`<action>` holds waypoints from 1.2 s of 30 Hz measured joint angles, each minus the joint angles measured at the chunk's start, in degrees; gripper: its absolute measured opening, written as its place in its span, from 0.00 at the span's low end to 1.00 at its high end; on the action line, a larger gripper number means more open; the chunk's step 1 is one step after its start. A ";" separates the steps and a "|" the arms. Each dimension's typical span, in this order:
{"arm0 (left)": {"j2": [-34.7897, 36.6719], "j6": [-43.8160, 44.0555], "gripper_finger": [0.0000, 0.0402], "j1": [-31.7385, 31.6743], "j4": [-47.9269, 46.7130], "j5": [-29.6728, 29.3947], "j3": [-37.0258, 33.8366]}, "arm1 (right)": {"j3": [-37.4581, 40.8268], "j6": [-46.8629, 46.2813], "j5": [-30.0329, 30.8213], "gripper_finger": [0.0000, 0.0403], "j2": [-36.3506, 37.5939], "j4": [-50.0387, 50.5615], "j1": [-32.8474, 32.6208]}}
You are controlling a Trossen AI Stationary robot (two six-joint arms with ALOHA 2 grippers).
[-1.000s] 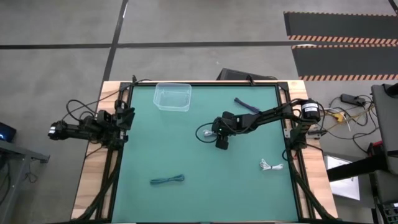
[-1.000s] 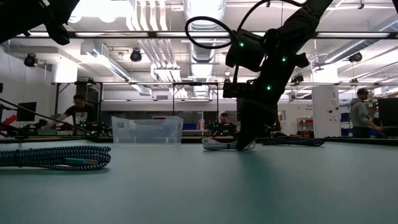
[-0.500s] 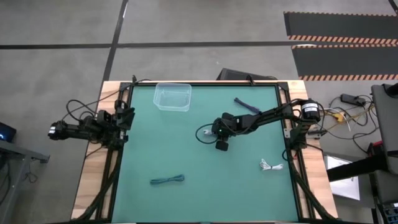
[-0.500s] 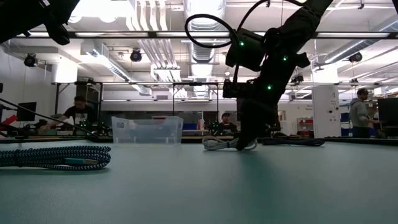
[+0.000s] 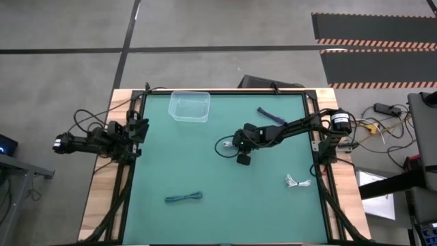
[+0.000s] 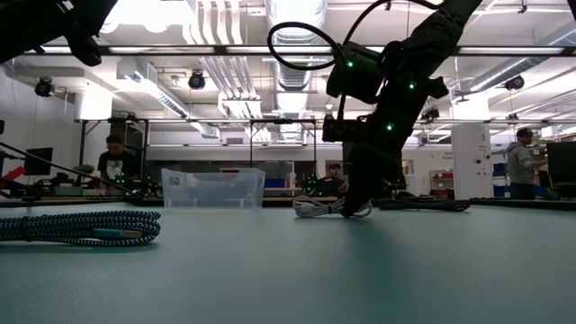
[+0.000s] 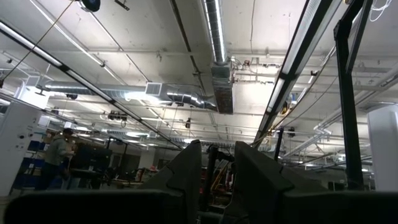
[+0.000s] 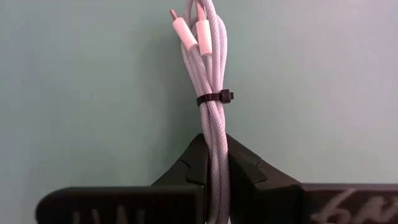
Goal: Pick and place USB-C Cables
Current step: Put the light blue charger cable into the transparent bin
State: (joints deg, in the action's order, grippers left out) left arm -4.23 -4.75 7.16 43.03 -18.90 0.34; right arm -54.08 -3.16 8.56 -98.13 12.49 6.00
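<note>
The right gripper (image 8: 211,163) is lowered to the middle of the green surface (image 5: 205,164) and is clenched on a white cable (image 8: 208,81), pinched between its fingers (image 8: 186,168). The bundle's long axis runs straight out ahead of the gripper, plug ends farthest from it, with a dark tie around its middle. In the high view it lies just left of the gripper (image 5: 240,152), flat on the surface. A teal cable (image 5: 183,198) lies lengthwise left to right near the front edge, another white cable (image 5: 298,182) at front right, a dark cable (image 5: 270,115) slantwise at the back right. A clear bin (image 5: 189,106) stands at the back. The left gripper (image 5: 136,130) is parked at the left edge, fingers nearly together, grasping nothing
</note>
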 joint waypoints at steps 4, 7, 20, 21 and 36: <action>0.00 0.00 0.20 0.00 -0.02 0.00 0.02 | 0.10 0.21 0.55 0.04 0.66 0.19 0.06; 0.00 0.00 0.20 0.00 -0.04 0.00 0.00 | 0.17 0.65 0.88 0.04 1.41 0.23 0.15; -0.07 -0.09 0.20 -0.02 -1.96 -0.02 0.02 | 5.59 5.54 0.16 0.04 7.70 -14.05 0.07; -0.23 -0.09 0.20 0.00 -2.05 -0.02 0.01 | 6.83 5.81 0.09 0.04 8.31 -16.77 0.07; -7.31 -0.53 0.20 0.02 3.86 -2.10 0.02 | 19.53 9.89 -12.05 0.04 10.91 -55.85 1.77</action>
State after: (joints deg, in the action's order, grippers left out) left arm -11.54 -5.28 7.18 46.88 -21.00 0.36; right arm -34.56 6.73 -3.50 -87.22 -43.36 7.77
